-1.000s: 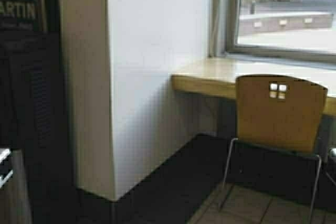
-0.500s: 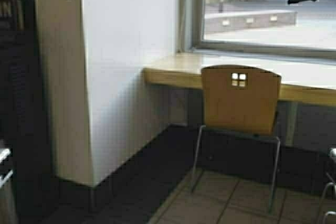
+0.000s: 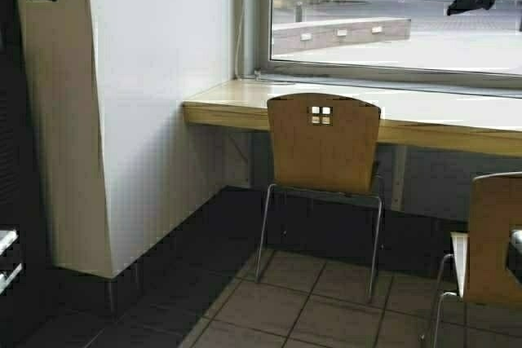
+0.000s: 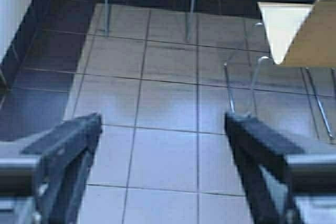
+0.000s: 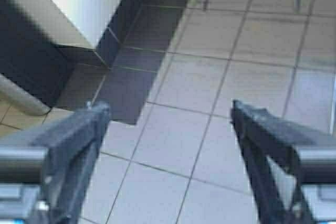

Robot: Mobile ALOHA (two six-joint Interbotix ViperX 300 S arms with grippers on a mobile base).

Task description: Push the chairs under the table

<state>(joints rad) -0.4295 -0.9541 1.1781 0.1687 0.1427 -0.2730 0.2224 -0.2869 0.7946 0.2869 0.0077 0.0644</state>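
Two chairs at the table, both grippers raised and empty.

Left gripper (image 4: 163, 145) hangs over bare tile, fingers spread wide, holding nothing. The table (image 3: 245, 95) runs under the window (image 3: 391, 14); one chair (image 3: 324, 148) stands at it, seat partly out. A second chair (image 3: 489, 242) sits farther right, well out on the floor. Right gripper (image 5: 170, 135) is likewise spread and empty. Risk: a high push on a backrest could tip it.

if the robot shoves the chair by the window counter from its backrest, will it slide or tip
The chair will probably slide: its thin chrome legs stand on smooth floor tile. It looks light, with a thin plywood shell. A push high on the backrest may rock it forward, so lower seems safer.
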